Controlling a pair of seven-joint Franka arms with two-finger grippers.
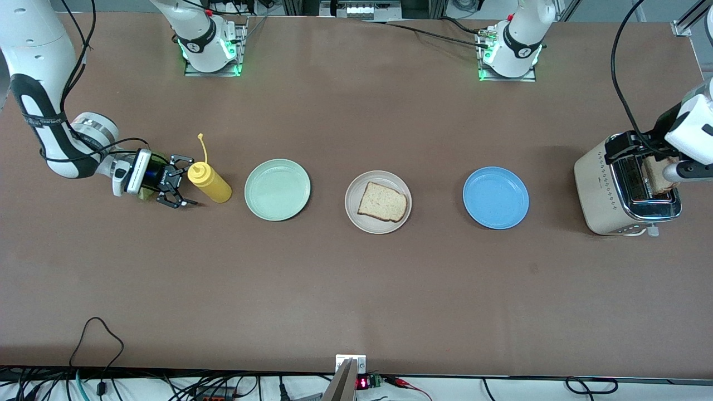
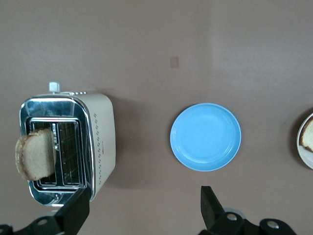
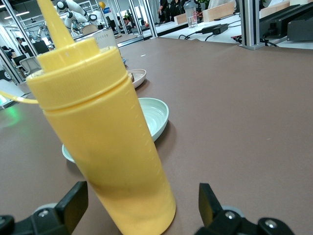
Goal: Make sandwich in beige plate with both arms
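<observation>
In the front view three plates sat in a row across the middle of the frame: a mint-green plate (image 1: 277, 189) at centre-left, the beige plate (image 1: 378, 201) at the centre, and a blue plate (image 1: 496, 197) at centre-right. One slice of bread (image 1: 382, 202) lay flat on the beige plate, with nothing on top of it. At the far right edge of the frame stood a cream toaster (image 1: 618, 189) with a chrome top, and a second slice of bread (image 1: 661, 174) stood up out of one of its slots. The left gripper (image 2: 144, 208) hung above the table between the toaster and the blue plate, its two fingers spread wide with nothing between them; in the left wrist view the toast leaned out of the slot in the lower left of the frame, while the blue plate sat near the centre and the rim of the beige plate showed at the right edge. At the left of the front view the right gripper (image 1: 179, 189) lay low over the table, pointing sideways at a yellow squeeze bottle (image 1: 209, 182) that stood upright just beside the mint-green plate. Its fingers were parted on either side of the bottle's base, not closed on it. The right wrist view showed the bottle large in the left half of the frame, the mint-green plate just past it.
</observation>
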